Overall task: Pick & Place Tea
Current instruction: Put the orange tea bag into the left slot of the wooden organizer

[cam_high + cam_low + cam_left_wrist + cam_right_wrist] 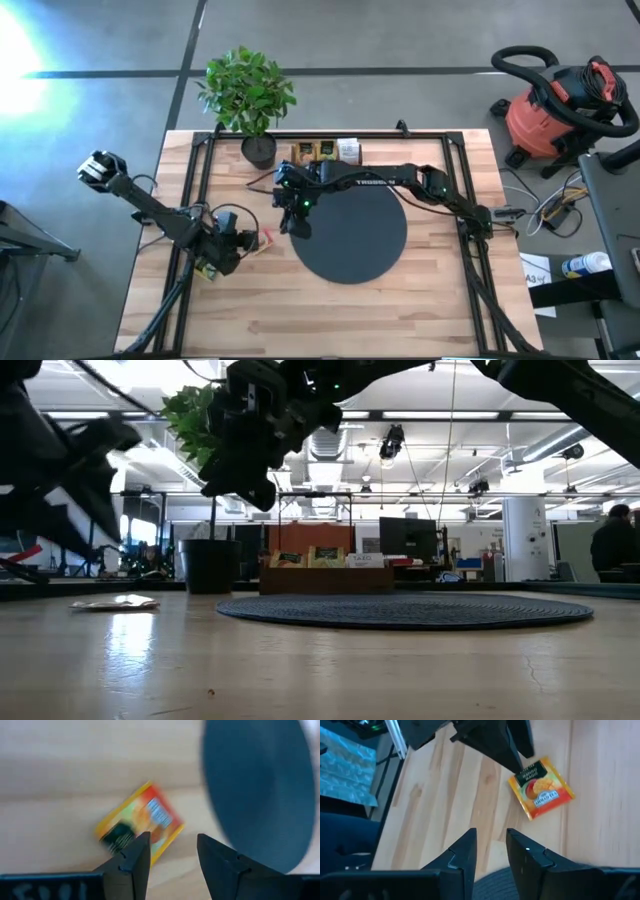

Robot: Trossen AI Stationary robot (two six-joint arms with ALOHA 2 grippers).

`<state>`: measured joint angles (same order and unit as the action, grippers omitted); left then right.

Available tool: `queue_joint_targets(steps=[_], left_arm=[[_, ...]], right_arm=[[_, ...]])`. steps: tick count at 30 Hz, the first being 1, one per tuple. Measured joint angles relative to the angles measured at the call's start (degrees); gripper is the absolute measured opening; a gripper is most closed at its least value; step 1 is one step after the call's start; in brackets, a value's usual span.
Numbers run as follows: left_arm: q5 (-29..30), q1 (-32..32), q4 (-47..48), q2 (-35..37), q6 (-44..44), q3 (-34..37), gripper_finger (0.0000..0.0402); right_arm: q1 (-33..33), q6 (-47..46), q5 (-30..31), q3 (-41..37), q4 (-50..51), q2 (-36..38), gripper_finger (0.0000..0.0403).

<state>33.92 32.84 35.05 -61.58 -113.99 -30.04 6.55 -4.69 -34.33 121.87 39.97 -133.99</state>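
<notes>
Bare wooden worktop [330,310] carries one orange-yellow paper tea sachet [541,788] unlifted beside the black round mat [349,238], left pincer [170,855] and right pincer [490,847] both parted, empty.

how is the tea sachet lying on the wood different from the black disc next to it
The tea sachet is small and square; the black disc is round and far larger. The sachet is brightly printed in yellow and orange-red with a dark label band, while the disc is plain black. The sachet lies off the disc's left edge, near the left gripper; the disc fills the middle of the table. Both lie flat on the wood.
</notes>
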Motion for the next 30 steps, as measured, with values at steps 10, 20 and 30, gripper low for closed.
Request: queue_joint_targets(steps=[10, 20, 30], left_arm=[[-7.8, -0.1, -8.4, -5.2, -7.6, 5.9, 0.0137], [1.1, -1.9, -11.0, -6.9, -7.3, 9.0, 0.0137], [8.0, -6.4, -12.3, -5.7, -7.4, 11.2, 0.0137]], right_arm=[[0.1, 0.6, 0.0, -3.6, -3.7, -0.1, 0.0098], [-0.7, -5.8, -0.1, -12.3, -15.9, -0.1, 0.0098], [-0.8, -8.9, -0.1, -17.3, -19.4, -0.2, 0.0098]])
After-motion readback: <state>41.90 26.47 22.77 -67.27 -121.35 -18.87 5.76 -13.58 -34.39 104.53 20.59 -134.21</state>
